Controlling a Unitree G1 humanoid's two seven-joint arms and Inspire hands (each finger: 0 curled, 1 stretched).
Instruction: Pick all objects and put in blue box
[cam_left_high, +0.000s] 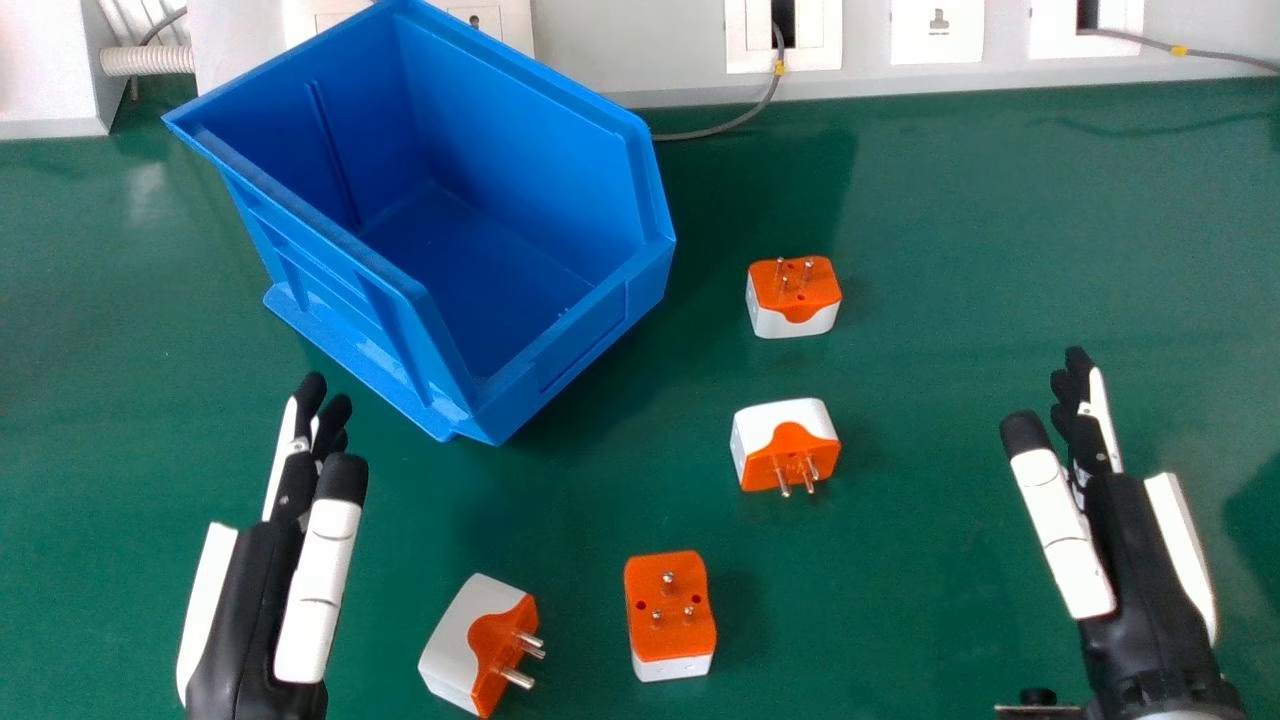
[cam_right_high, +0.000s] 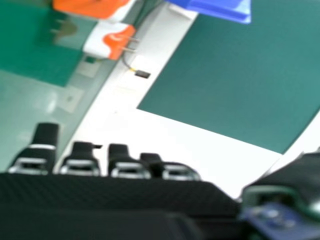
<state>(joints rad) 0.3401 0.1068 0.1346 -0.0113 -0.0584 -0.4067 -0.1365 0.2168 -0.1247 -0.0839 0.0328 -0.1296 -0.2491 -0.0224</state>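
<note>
In the head view my left hand (cam_left_high: 290, 560) is open over the mat at the lower left, in front of the blue box (cam_left_high: 560, 350), whose inside is bare. My right hand (cam_left_high: 1110, 540) is open at the lower right; its fingertips also line the right hand view (cam_right_high: 120, 162). Between the hands lie orange and white plug adapters: one (cam_left_high: 794, 297) right of the box, one (cam_left_high: 785, 445) nearer, one (cam_left_high: 670, 615) at the lower middle, one (cam_left_high: 475, 640) beside my left hand. The right hand view shows an adapter (cam_right_high: 110, 40) and part of the blue box (cam_right_high: 220, 9).
A green mat (cam_left_high: 950, 250) covers the table. Behind it runs a pale wall panel with sockets (cam_left_high: 937, 30). A grey cable (cam_left_high: 740, 120) hangs from one socket and passes behind the box. A white cabinet edge (cam_left_high: 50, 70) stands at the far left.
</note>
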